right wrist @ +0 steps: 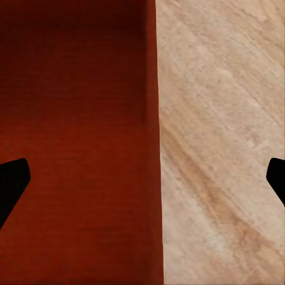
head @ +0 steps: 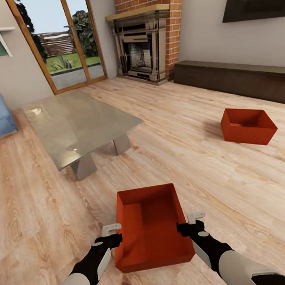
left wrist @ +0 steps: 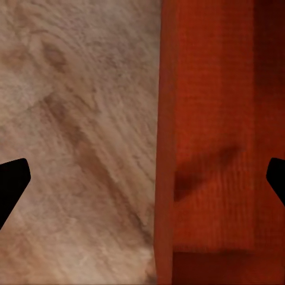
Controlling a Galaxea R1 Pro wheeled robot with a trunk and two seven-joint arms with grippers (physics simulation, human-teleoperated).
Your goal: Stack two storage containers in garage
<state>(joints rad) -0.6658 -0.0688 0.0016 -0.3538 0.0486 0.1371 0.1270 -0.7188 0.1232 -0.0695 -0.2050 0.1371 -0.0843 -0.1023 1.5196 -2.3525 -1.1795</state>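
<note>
At lower centre of the head view, a storage container [head: 151, 230] sits on the light wood plank floor [head: 217, 173], with the left pincer [head: 112, 233] and right pincer [head: 193, 222] both spread, each straddling a side wall. If one pincer closes off-centre, the box could tilt or slip when lifted. The second storage container [head: 248, 125] lies at right, well apart; the glass coffee table [head: 75, 119] stands ahead at left.

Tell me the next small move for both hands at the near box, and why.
Probably lower both and close. The left hand and right hand are open, each straddling a side wall of the near box, which sits on the wood floor.
</note>
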